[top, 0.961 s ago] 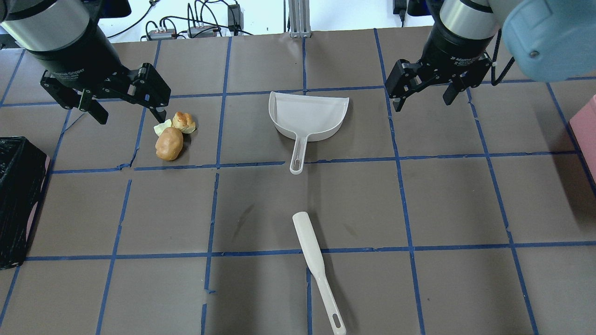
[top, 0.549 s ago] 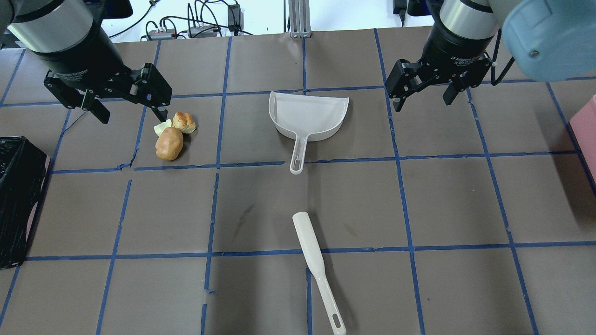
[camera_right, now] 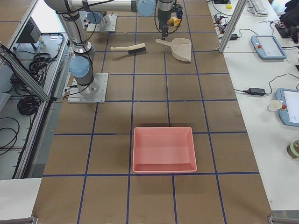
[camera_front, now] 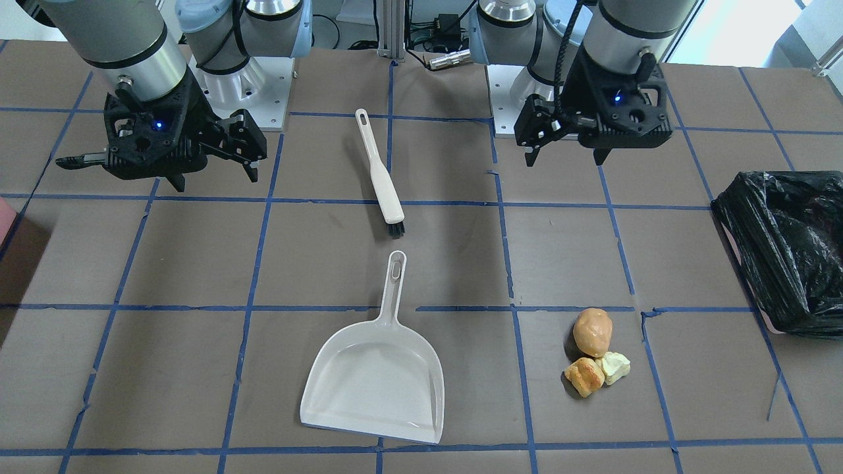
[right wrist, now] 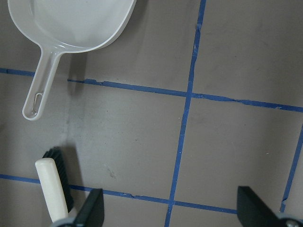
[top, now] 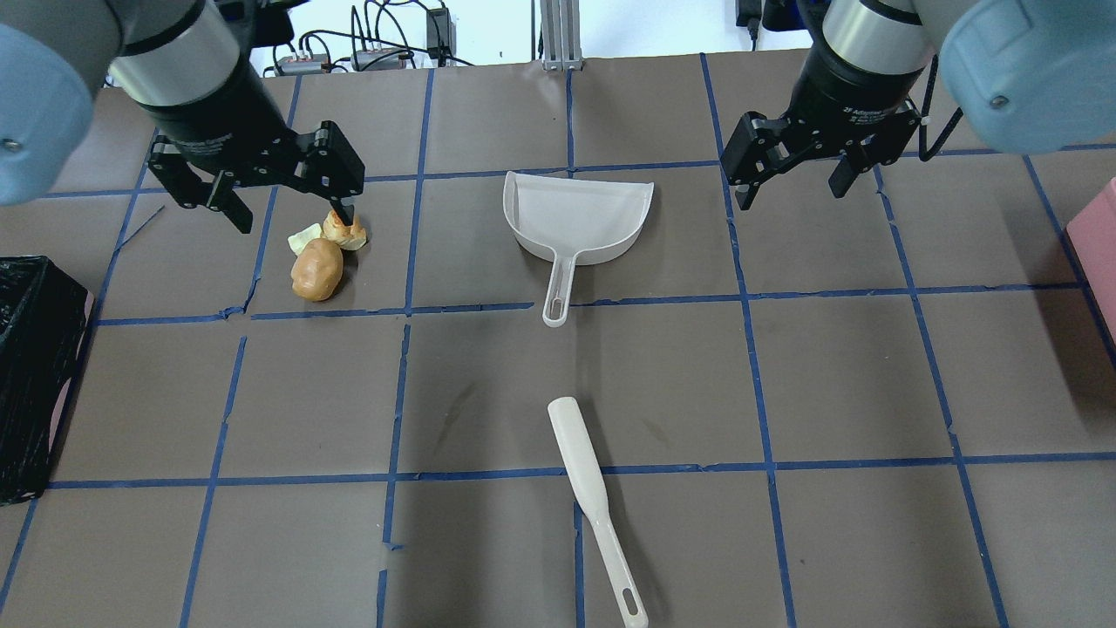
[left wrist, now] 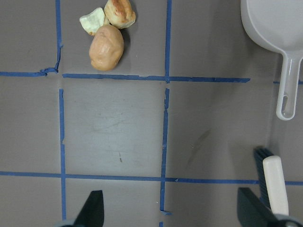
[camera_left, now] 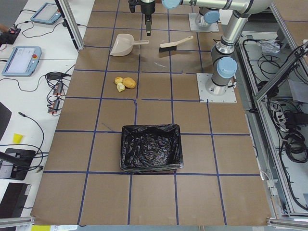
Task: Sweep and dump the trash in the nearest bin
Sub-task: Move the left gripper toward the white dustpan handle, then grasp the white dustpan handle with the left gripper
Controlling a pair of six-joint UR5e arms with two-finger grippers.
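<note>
The trash lies in one cluster: a tan-orange ball [top: 316, 269], a golden-brown bread chunk [top: 344, 230] and a pale yellow-green piece [top: 305, 237]. It also shows in the front view [camera_front: 592, 332] and the left wrist view [left wrist: 106, 47]. The black-bagged bin [top: 35, 375] stands at the table's left edge. My left gripper [top: 292, 214] is open and empty, in the air on my side of the cluster. My right gripper [top: 792, 194] is open and empty, in the air right of the white dustpan [top: 575, 214]. The white brush [top: 593, 506] lies on my side of the table.
A pink tray [top: 1100, 240] stands at the table's right edge. The dustpan's handle [top: 555, 296] points toward the robot, its mouth away. The brush's bristles [camera_front: 395, 228] point toward the dustpan's handle. Blue tape lines grid the brown table [top: 828, 384].
My left gripper has moved to the right, still on my side of the trash. The right arm, trash, dustpan and brush have not moved.
</note>
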